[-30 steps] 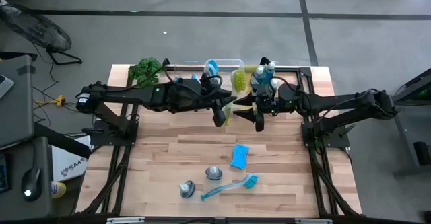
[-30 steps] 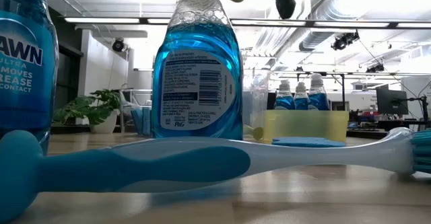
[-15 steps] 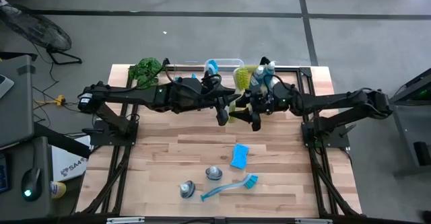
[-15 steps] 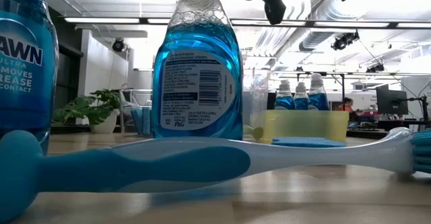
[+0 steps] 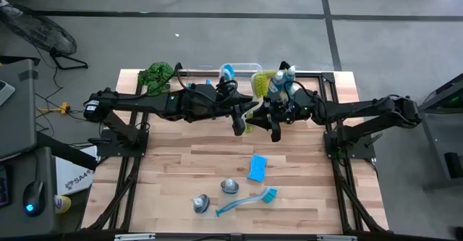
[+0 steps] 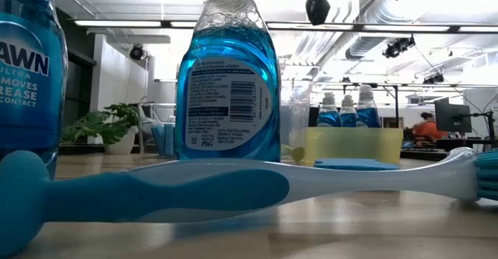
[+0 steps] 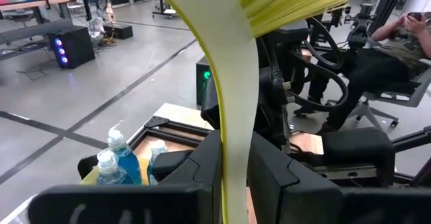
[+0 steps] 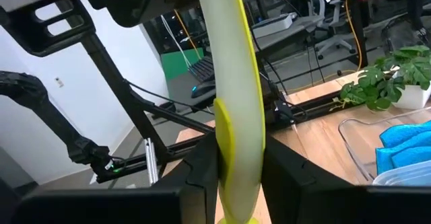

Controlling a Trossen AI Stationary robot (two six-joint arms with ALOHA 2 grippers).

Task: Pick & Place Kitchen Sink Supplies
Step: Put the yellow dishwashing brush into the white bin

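A yellow-green dish brush [image 5: 255,96] hangs in the air over the far middle of the table, bristle head [image 7: 289,2] toward the bins. My left gripper [image 5: 239,123] reaches in from the left and is shut on its handle. My right gripper [image 5: 272,125] comes from the right and is shut on the same handle. On the near part of the table lie a blue sponge [image 5: 257,167] and a blue dish brush [image 5: 246,201]. Two blue-liquid bottles [image 5: 229,187] [image 5: 200,203] stand there on their bases. My left gripper pinches the brush's handle [image 7: 234,150] between its two fingers, which lie across it and come roughly level from the table's left. The handle runs on past the fingers to the bristle head. The brush is lifted clear of the table. My right gripper pinches the same handle [image 8: 236,143] between its two fingers, across it, coming from the table's right side. The handle stands out beyond the fingers on both sides. The brush touches nothing else.
Along the far edge stand a clear bin [image 5: 235,71] with blue things and a yellow bin [image 5: 269,76] with bottles [image 5: 286,78]. A green plant [image 5: 158,76] sits at the far left. Bare wood [image 5: 173,168] lies on the near left and near right.
My right gripper has moved toward the table's left, up to the brush held by my left gripper, and has shut on its handle. The brush and my left gripper have stayed about where they were.
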